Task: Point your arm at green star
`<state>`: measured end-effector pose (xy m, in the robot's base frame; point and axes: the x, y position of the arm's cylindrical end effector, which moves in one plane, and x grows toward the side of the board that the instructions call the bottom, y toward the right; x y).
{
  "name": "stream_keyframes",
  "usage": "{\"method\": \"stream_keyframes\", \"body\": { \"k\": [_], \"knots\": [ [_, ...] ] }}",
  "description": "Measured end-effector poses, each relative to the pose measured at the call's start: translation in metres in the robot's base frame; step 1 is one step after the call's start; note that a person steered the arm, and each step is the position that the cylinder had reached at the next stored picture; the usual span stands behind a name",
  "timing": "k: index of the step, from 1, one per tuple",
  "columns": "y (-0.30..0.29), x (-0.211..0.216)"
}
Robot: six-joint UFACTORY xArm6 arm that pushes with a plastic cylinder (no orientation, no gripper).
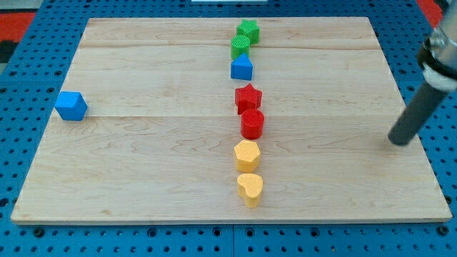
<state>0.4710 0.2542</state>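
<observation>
The green star sits near the view's top centre of the wooden board. A round green block touches it just below and to the left. My tip is moving near the board's right edge, far to the right of and below the green star and away from every block.
Below the green pair a column runs down the middle: a blue triangular block, a red star, a red cylinder, a yellow hexagon and a yellow heart. A blue cube lies at the left.
</observation>
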Motion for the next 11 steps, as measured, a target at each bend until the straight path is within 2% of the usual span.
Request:
{"method": "stream_keyframes", "body": {
  "k": [2,4,5,6,7,9,10,11],
  "knots": [
    [0.000,-0.076],
    [-0.002,-0.188],
    [-0.021,-0.238],
    [-0.068,-0.263],
    [-0.124,-0.279],
    [-0.201,-0.278],
    [-0.272,-0.278],
    [-0.369,-0.258]
  ]
}}
